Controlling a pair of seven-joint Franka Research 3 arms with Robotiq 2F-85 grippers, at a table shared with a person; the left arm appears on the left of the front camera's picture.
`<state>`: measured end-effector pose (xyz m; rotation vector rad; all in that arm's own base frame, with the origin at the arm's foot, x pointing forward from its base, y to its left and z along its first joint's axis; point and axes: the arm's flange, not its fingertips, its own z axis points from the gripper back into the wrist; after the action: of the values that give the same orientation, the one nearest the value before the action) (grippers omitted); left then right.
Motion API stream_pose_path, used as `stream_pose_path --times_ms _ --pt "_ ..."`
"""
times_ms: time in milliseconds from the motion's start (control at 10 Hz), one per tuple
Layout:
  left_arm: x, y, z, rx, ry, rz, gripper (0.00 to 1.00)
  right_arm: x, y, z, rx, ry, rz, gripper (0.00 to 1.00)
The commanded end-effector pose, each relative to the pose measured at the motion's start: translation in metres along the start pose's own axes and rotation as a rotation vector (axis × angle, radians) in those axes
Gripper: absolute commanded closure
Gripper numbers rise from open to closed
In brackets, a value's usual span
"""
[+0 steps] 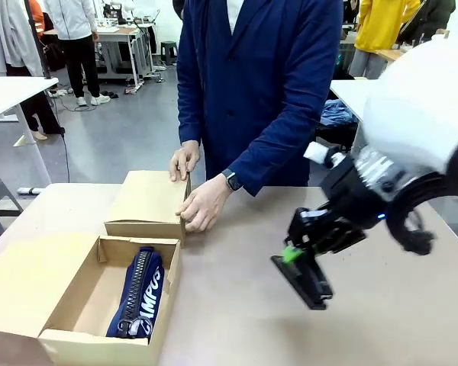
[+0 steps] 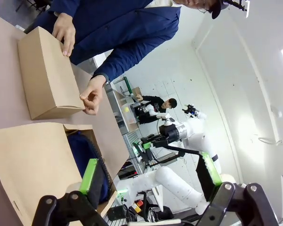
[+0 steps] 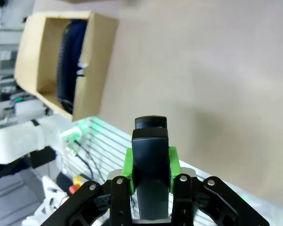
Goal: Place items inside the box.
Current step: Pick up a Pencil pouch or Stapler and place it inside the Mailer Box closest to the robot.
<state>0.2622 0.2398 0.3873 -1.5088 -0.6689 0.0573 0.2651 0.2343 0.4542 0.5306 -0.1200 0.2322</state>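
Right pincer (image 1: 294, 256) is clamping the black stapler (image 1: 306, 283) above the desk (image 1: 237, 320), right of the open box (image 1: 61, 341) where the navy zip pouch (image 1: 142, 293) is lying, while the left pincer (image 2: 148, 172) is gaping wide.

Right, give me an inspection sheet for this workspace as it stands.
Surface: tan table, no spills seen.
Job's things: open box at the robot's left, navy pouch lying inside; black stapler tilted over the table in the right gripper.
Clutter: closed box at the far side, the person's hands on it.
Grippers: right gripper shut on the stapler; left gripper open, holding nothing.
Cables: black cable looped at the right arm's wrist.
Surroundings: person in a blue coat across the table; other tables and people farther off.
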Motion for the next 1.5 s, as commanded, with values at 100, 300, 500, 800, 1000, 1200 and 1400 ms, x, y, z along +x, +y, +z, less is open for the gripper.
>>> stream_pose_path --times_ms 100,300,500,800,1000,1200,1400 --pt "-0.001 -0.002 -0.001 -0.015 -0.004 -0.021 0.0 0.014 0.003 -0.031 0.057 0.009 -0.013 0.68" --pt "-0.001 -0.002 -0.001 -0.015 -0.004 -0.021 0.0 0.001 -0.016 -0.012 0.025 -0.044 -0.068 0.68" --pt "-0.001 -0.002 -0.001 -0.015 -0.004 -0.021 0.0 -0.013 -0.021 0.007 0.047 -0.121 -0.082 0.68" --pt "-0.001 -0.002 -0.001 -0.015 -0.004 -0.021 0.0 0.016 0.035 -0.022 0.245 -0.141 -0.087 0.68" --pt "-0.001 -0.002 -0.001 -0.015 -0.004 -0.021 0.0 0.03 0.086 -0.042 0.306 -0.114 -0.129 0.68" --pt "-0.001 -0.002 -0.001 -0.015 -0.004 -0.021 0.0 0.033 0.154 -0.081 0.271 -0.058 -0.032 0.68" --pt "-0.001 -0.002 -0.001 -0.015 -0.004 -0.021 0.0 0.027 0.195 -0.113 0.207 0.031 0.125 0.68"
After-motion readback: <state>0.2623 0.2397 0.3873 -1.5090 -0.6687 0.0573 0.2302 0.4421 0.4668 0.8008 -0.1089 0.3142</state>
